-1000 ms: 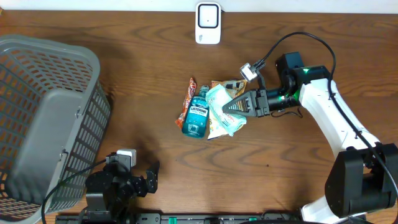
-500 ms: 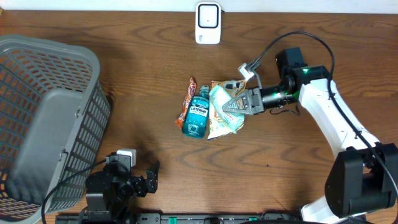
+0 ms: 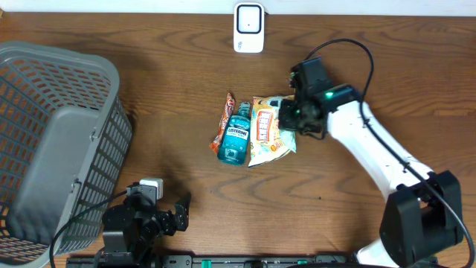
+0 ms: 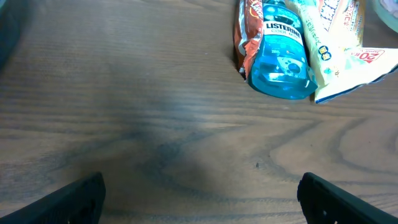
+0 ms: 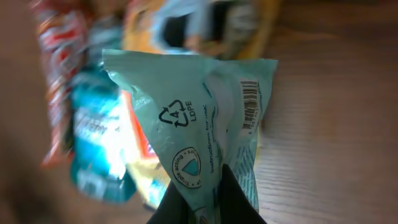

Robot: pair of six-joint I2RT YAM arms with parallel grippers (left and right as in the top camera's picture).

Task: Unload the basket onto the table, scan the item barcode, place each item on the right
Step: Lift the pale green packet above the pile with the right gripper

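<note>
1. Right gripper (image 5: 202, 208), swung in over the pile since the earlier frame: jaws clamped on pale green pouch (image 5: 205, 118), barcode (image 5: 249, 106) facing the wrist camera.
2. Pouch held above yellow snack bag (image 3: 268, 130), near mouthwash bottle (image 3: 236, 139).
3. Left gripper (image 4: 199, 202): jaws wide apart, empty, over table (image 4: 124, 124).

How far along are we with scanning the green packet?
Done: the right gripper is shut on the green packet, its barcode showing. In hand: it holds the packet over the pile, away from the scanner. Left: present the barcode to the scanner. The left gripper sits open, empty.
</note>
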